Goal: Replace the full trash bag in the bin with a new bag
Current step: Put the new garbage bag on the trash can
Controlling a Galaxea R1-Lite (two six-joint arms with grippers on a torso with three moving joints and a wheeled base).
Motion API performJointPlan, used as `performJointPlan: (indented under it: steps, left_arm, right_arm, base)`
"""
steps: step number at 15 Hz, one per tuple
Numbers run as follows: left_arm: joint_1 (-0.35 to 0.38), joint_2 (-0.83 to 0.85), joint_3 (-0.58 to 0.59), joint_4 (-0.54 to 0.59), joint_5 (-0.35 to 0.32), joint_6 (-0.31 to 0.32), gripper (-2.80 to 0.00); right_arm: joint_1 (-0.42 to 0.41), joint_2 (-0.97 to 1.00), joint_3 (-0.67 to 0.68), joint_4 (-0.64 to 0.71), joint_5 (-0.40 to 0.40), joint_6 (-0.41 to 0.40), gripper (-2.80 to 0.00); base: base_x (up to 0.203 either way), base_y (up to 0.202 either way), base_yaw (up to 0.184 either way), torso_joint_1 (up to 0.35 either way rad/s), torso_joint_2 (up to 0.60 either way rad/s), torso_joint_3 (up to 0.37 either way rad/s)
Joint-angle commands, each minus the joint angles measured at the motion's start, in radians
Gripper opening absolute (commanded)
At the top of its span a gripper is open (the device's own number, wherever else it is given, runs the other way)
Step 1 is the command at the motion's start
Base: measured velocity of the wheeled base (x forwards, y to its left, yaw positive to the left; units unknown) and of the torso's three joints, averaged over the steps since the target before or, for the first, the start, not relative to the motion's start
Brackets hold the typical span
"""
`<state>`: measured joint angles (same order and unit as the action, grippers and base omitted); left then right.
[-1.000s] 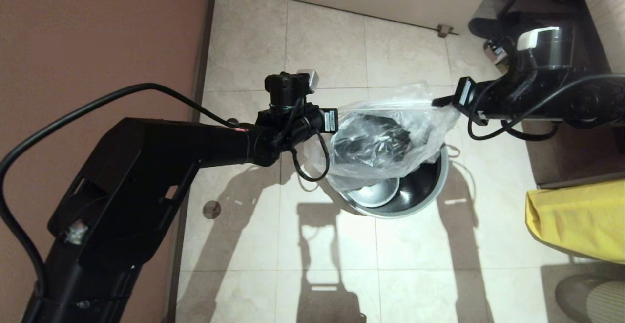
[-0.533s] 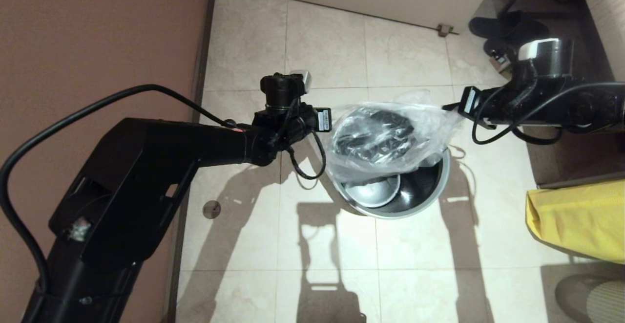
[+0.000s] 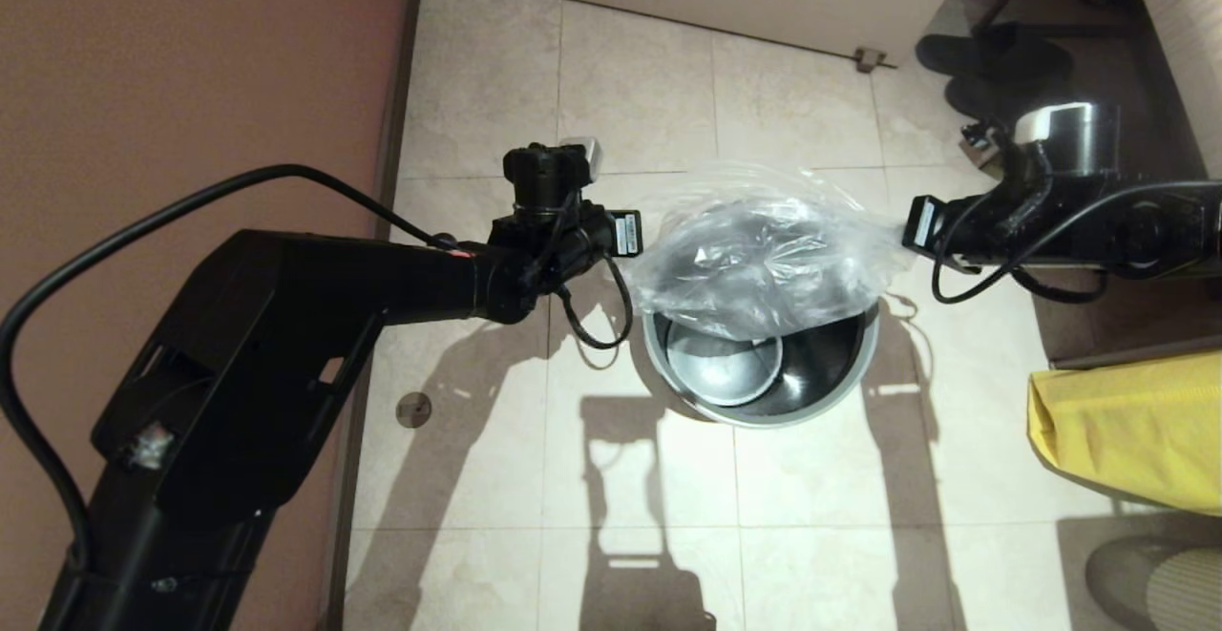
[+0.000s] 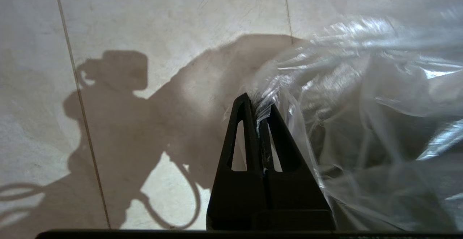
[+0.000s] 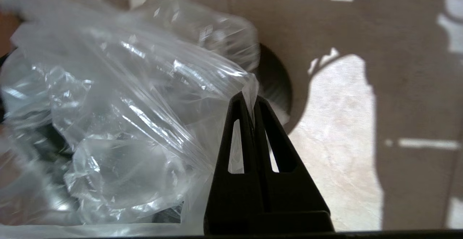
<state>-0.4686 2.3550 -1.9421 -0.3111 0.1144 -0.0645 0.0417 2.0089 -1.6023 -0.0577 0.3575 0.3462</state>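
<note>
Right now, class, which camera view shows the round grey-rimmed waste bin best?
The head view: the round grey-rimmed waste bin shows its rim and shiny bottom, partly under the transparent plastic bag. The right wrist view catches only a dark curved part; the left wrist view shows none clearly.

The beige tiled floor carries the round grey-rimmed metal bin standing below and between both claws, with an opaque yellow bag beyond the right claw.
</note>
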Motion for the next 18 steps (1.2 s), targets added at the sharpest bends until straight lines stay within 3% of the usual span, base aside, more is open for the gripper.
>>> performJointPlan:
  steps: [1,7,15,18]
  left_arm:
    - [0.004,-0.014,0.002,-0.002,0.007,-0.001,-2.80]
    - [0.001,-0.106,0.122,-0.003,0.013,-0.014,-2.80]
    - [-0.036,-0.277,0.428,-0.050,0.043,-0.070,-2.80]
    - [-0.048,-0.321,0.485,-0.051,0.049,-0.092,-2.80]
  right_arm:
    - [-0.003,-0.015,0.003,0.003,0.003,0.002,-2.80]
    - [0.001,-0.084,0.065,0.013,0.001,0.002,-2.80]
    - [0.056,-0.183,0.209,0.046,-0.004,0.002,-2.80]
    - [0.063,-0.205,0.234,0.064,-0.005,0.000,-2.80]
  base:
    - [0.000,0.000,0.000,0.000,0.00,0.000]
    - [0.000,0.000,0.000,0.000,0.00,0.000]
    - [0.000,0.000,0.000,0.000,0.00,0.000]
    - [0.000,0.000,0.000,0.000,0.00,0.000]
